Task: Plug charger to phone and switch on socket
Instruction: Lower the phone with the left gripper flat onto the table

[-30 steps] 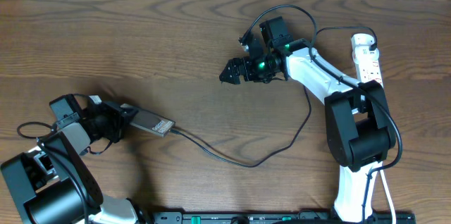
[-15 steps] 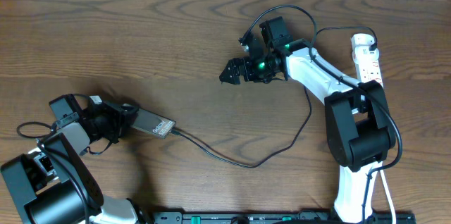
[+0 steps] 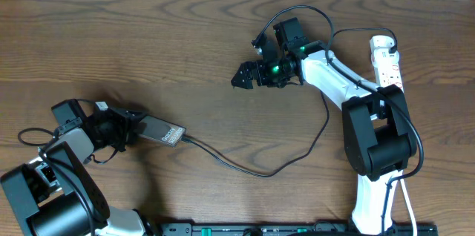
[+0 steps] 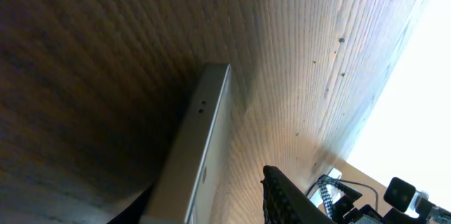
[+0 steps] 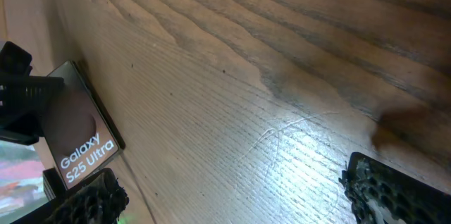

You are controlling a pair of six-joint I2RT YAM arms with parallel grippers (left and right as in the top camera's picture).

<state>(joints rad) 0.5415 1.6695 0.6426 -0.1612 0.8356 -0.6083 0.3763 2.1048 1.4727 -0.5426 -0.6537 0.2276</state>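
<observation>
The left fingers (image 4: 283, 194) are letting go of the phone (image 3: 163, 132) near the surface's (image 3: 148, 35) near-left corner. The charger (image 3: 260, 171) appears seated in its end. The right fingers (image 5: 394, 190) hang wide and empty mid-surface, free for the socket (image 3: 387, 61) at the right edge.

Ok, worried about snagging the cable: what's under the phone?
Only bare wooden table shows around the phone; the charger cable runs off from its end. The patch directly beneath is covered by the phone itself.
</observation>
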